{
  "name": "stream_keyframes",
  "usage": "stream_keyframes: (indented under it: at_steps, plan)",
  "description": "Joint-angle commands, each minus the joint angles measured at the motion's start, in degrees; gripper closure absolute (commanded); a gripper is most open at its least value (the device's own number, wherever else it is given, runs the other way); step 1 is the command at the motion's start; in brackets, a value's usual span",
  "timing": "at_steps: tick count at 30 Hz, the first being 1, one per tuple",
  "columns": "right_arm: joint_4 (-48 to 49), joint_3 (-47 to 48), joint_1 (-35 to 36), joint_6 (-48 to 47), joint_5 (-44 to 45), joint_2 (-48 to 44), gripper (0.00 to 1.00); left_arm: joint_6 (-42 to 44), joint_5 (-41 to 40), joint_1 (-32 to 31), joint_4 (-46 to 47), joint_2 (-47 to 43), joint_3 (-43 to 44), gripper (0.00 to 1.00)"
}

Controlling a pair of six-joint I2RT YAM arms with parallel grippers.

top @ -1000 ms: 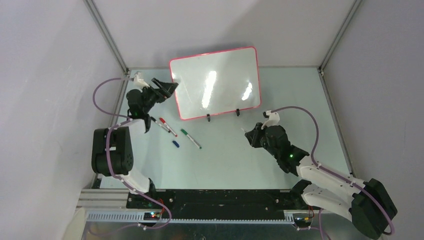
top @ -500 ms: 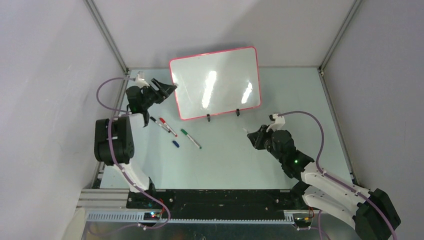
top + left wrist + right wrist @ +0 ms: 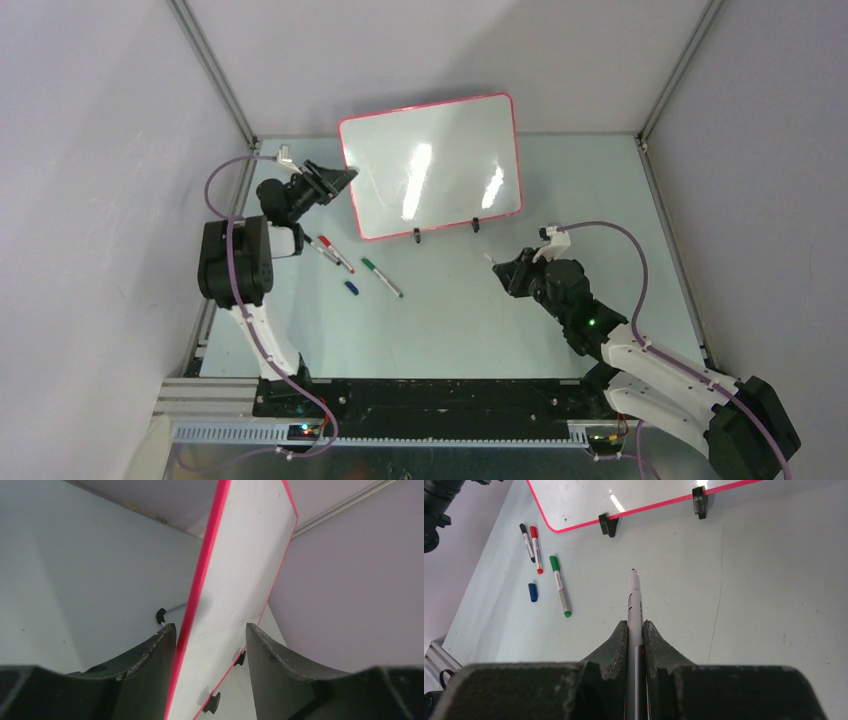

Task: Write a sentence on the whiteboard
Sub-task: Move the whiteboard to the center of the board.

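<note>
The whiteboard stands tilted at the back of the table on two black clip feet, with a thin red-pink frame. Its face is blank; no sentence shows on it. My left gripper straddles the board's left edge. In the left wrist view the board runs between the fingers of the left gripper. The jaws are open, with a gap on the right side. My right gripper hovers in front of the board's right half. In the right wrist view the right gripper is shut on an uncapped marker that points toward the whiteboard.
On the table left of centre lie a green marker, a red marker, a black marker and a blue cap. Grey walls and metal posts enclose the table on three sides.
My left gripper's jaws have narrowed around the board's left edge, and the left arm's elbow has shifted back. The right arm drew back slightly, still holding the marker.
</note>
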Motion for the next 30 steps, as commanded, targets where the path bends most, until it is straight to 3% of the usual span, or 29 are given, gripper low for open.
stream_keyframes:
  at_steps: [1,5,11,16,30]
  plan:
    - [3.1,0.23,-0.48,-0.69,-0.81,0.43,1.0,-5.07,3.25,-0.33,7.6,3.32,3.07,0.43]
    - [3.02,0.23,-0.77,-0.51,-1.26,0.34,1.0,-6.09,3.73,-0.44,8.34,4.33,3.66,0.5]
    - [3.14,0.23,-0.87,-0.09,-2.14,0.59,1.0,-6.32,5.59,-0.6,9.26,5.04,3.82,0.73]
    - [3.07,0.23,-0.96,0.18,-2.68,0.54,1.0,-7.32,7.32,-0.67,10.42,6.2,3.9,0.75]
    - [2.72,0.23,-1.07,0.0,-1.83,0.23,1.0,-15.52,16.59,0.39,19.3,7.09,3.68,0.98]
